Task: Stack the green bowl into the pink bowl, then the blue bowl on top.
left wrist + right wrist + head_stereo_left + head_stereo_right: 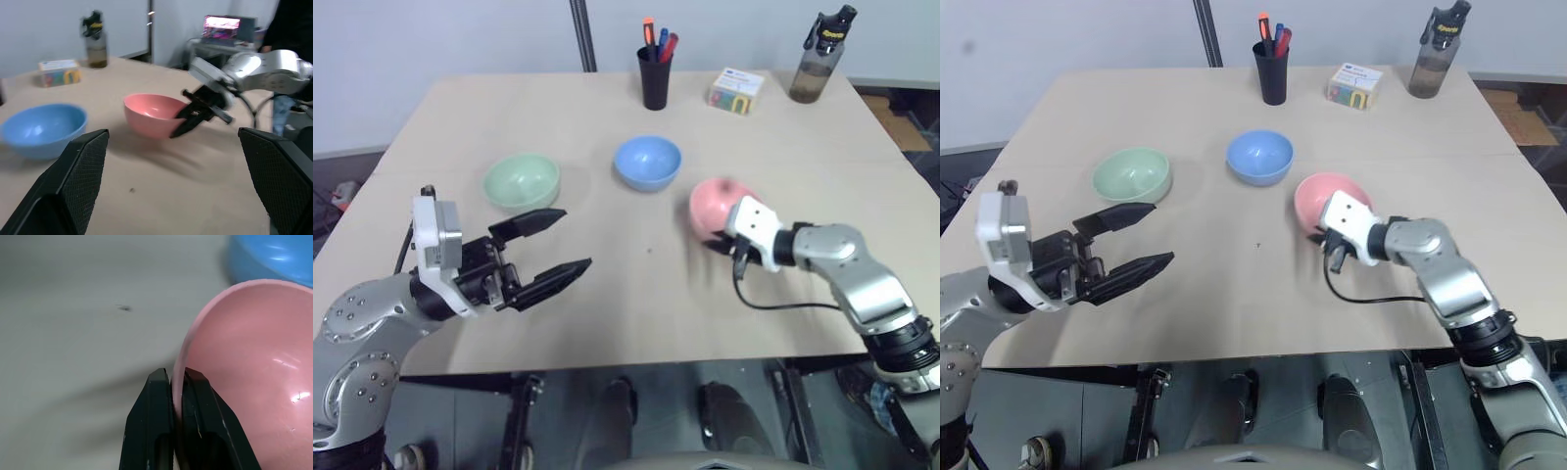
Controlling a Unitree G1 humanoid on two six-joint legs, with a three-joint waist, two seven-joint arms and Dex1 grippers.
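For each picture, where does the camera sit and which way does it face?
Head cameras, left and right eye: look forward and down at the table; both arms show.
Left wrist: looks along the open left gripper at the pink bowl and blue bowl.
Right wrist: looks along the right gripper, jaws shut on the pink bowl's rim.
Every view shares the pink bowl.
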